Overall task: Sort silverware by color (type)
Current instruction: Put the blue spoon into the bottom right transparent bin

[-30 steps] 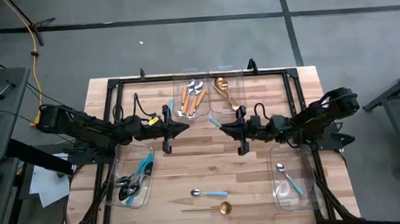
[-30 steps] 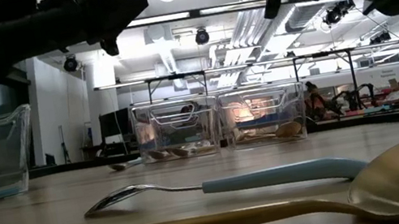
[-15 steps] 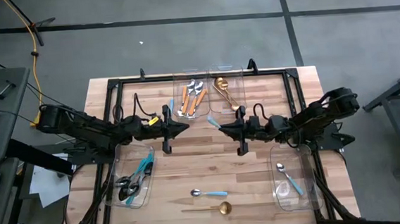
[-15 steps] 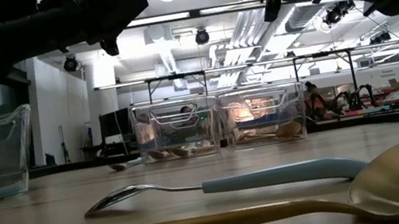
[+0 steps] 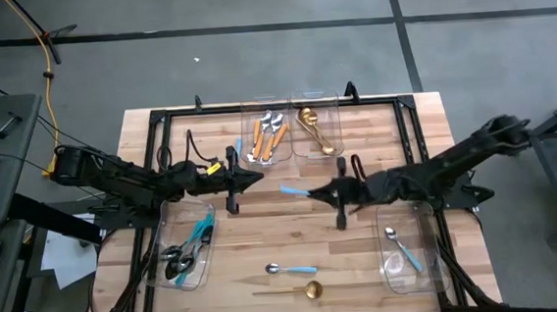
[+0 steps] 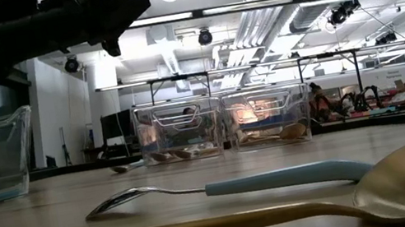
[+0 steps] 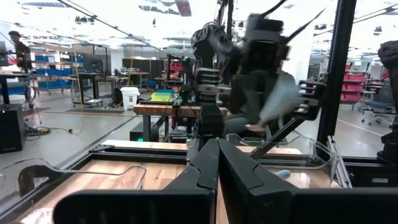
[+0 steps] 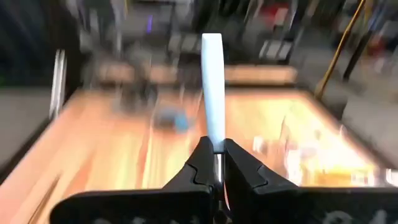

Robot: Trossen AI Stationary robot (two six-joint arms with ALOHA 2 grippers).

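Light-blue-handled silver spoon (image 5: 295, 189) stuck straight out ahead of the right gripper (image 5: 312, 192), clamped between its fingertips, while the left gripper (image 5: 257, 177) waited clenched on nothing.

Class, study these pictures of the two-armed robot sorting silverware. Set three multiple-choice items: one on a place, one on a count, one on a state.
1. Where does the gold spoon that is outside the bins lie?
A. at the table's near edge, beside the blue-handled spoon
B. in the left bin
C. on the floor

2. How many pieces of silverware lie loose on the bare table?
A. none
B. three
C. five

3. What is the state of the right gripper?
A. open and empty
B. shut and empty
C. shut on a light-blue handle

Answers:
1 A: the high view shows the two close together at the near edge.
2 B: only those two spoons and a blue-handled piece beside the far bins lie on bare wood; the others are in bins or held.
3 C: the right wrist view shows the jaws closed on the handle, which sticks out beyond them.
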